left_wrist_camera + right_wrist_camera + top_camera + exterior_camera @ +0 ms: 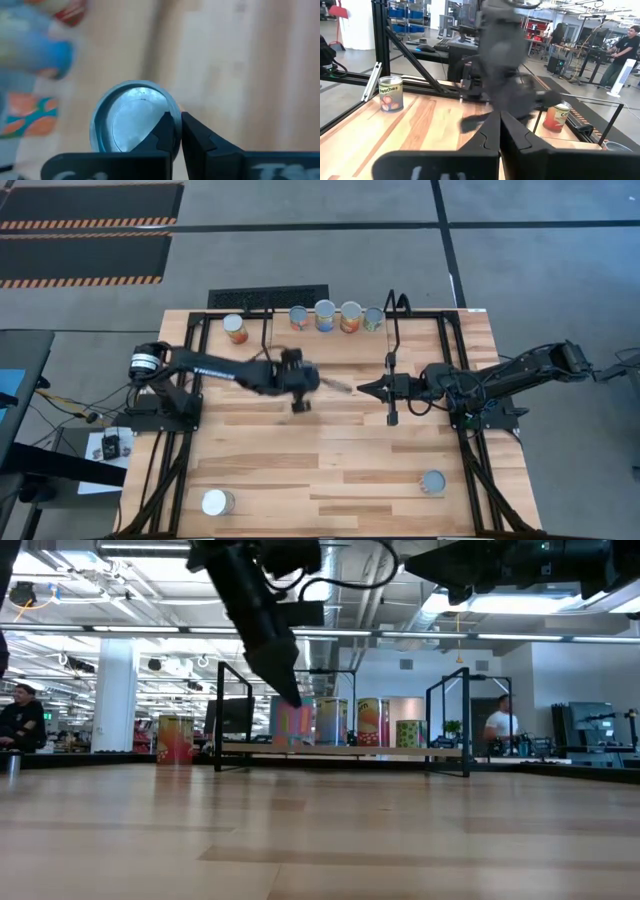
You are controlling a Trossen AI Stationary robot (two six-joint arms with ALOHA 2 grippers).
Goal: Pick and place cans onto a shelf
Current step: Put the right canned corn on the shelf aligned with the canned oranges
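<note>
Wood tabletop (330, 470), two cans waiting at the near edge: white-top can (217, 502) near left, blue-grey-top can (433, 482) near right, well apart, both upright.

Mid-table, the left gripper (176, 132) is at work. Its jaws are shut on nothing; the can beyond them has a blue-grey top and is seen from above. The right gripper (362, 388) waits mid-table just right of it, jaws clenched on nothing, tips pointing left toward the left arm.

Far edge: the shelf (340, 750) carries the row of four cans (337, 317) standing close together. The orange-label can (235, 328) looks to stand on the table just left of the shelf.

Step judged: moving the empty left gripper to the next can, then carrying that can to the shelf. To do it well:
- Move slowly, since a rim pinch could slip or tilt the can.
- Aim for bare board left or right of the row.
- Stay clear of the black uprights (218, 715) and the neighbouring cans.
- Set the base flat before letting go.
- Keep off the right arm.
</note>
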